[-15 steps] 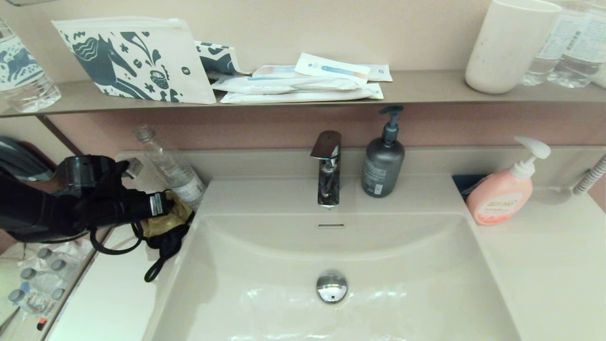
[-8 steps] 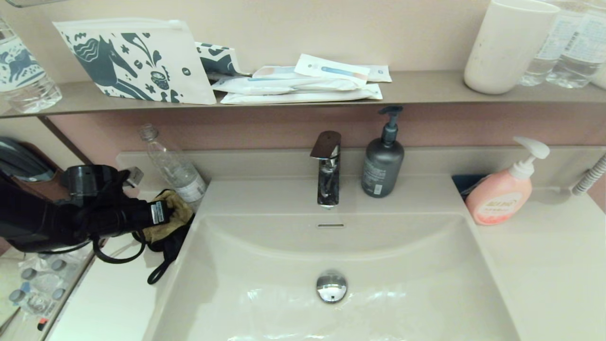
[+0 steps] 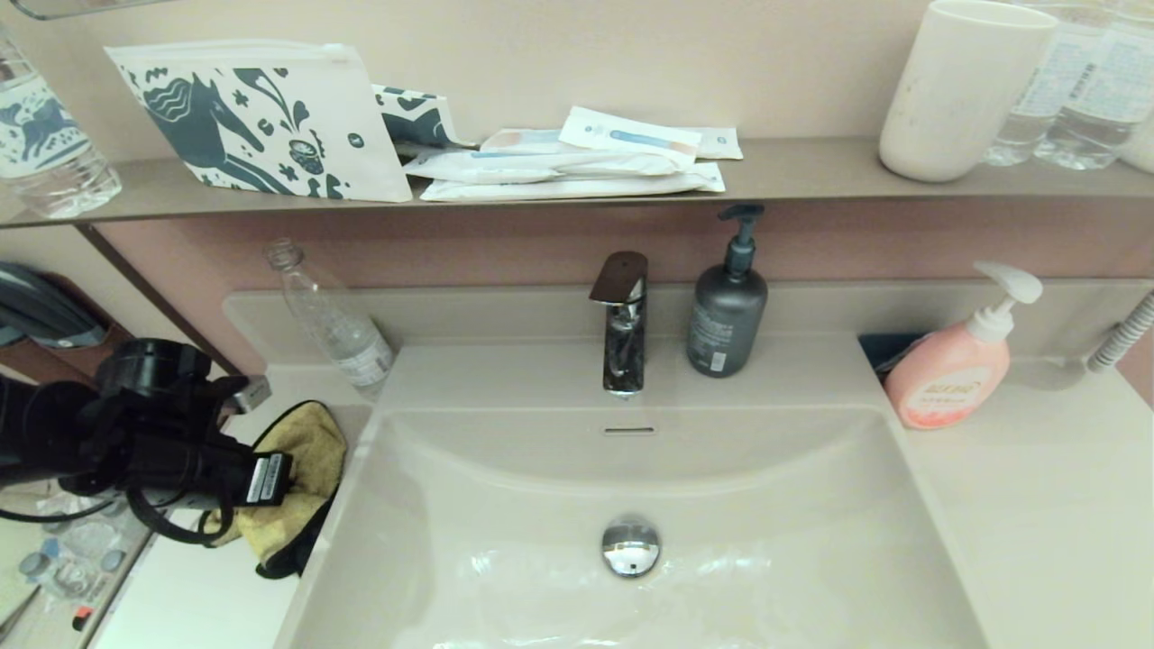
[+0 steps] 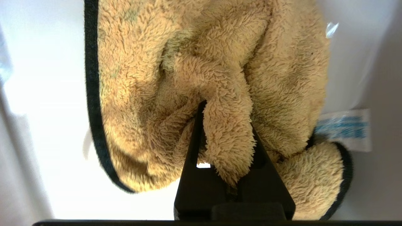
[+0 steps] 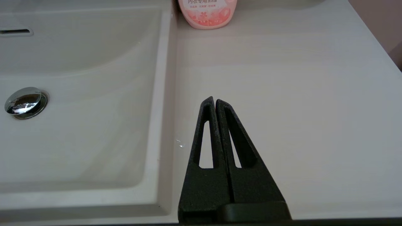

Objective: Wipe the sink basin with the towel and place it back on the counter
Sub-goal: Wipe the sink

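Left wrist view showed the left gripper (image 4: 224,125) pinching a fold of the towel (image 4: 220,78) — mustard-yellow, fluffy, black-trimmed; right gripper (image 5: 214,102) fingers pressed together above the counter (image 5: 298,94).

The black left gripper (image 4: 224,125), clamped on a fold of the small mustard-yellow fluffy towel with black trim (image 3: 293,473), has swung from beside the clear plastic bottle (image 3: 329,315) toward seven o'clock, nearer the front edge of the smooth off-white counter (image 3: 216,595). The towel came along, now spread wider, its thin black loop no longer dangling.
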Controlling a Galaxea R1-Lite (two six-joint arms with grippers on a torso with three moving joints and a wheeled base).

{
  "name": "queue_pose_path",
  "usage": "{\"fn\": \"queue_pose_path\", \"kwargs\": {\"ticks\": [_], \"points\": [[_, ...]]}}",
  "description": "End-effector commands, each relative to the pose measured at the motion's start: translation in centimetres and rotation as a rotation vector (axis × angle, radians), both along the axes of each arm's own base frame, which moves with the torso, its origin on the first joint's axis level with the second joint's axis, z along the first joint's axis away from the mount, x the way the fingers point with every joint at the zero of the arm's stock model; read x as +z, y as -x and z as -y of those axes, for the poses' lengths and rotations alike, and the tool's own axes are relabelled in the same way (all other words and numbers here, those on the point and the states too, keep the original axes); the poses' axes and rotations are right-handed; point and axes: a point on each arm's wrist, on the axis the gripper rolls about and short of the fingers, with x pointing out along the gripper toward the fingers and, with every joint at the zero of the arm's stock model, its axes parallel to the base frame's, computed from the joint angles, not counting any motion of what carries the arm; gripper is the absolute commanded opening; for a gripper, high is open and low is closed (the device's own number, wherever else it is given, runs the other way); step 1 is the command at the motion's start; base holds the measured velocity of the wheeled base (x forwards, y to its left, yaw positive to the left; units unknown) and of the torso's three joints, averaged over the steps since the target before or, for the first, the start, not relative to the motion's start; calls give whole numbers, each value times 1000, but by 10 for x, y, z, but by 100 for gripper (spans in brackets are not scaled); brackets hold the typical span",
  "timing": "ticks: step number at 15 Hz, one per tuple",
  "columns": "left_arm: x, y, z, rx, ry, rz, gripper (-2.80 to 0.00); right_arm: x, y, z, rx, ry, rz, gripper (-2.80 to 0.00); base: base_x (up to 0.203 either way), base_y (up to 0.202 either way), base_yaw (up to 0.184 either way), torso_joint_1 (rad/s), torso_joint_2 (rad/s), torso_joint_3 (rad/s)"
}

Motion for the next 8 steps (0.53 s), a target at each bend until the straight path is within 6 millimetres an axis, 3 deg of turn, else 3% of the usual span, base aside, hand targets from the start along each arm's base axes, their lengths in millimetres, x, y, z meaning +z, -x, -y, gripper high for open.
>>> {"fn": "queue_pose_path", "kwargs": {"ticks": [1,5,8], "points": [[1,17,1,-5,-60,-37,-280,0,0,0,1,0,-1,-280,0,0,0,0,0,0],[3,45,5,-16,-176,-163,-280,0,0,0,1,0,-1,-280,0,0,0,0,0,0],[24,58,2,14,-201,-102,-280,0,0,0,1,0,-1,-280,0,0,0,0,0,0]]}}
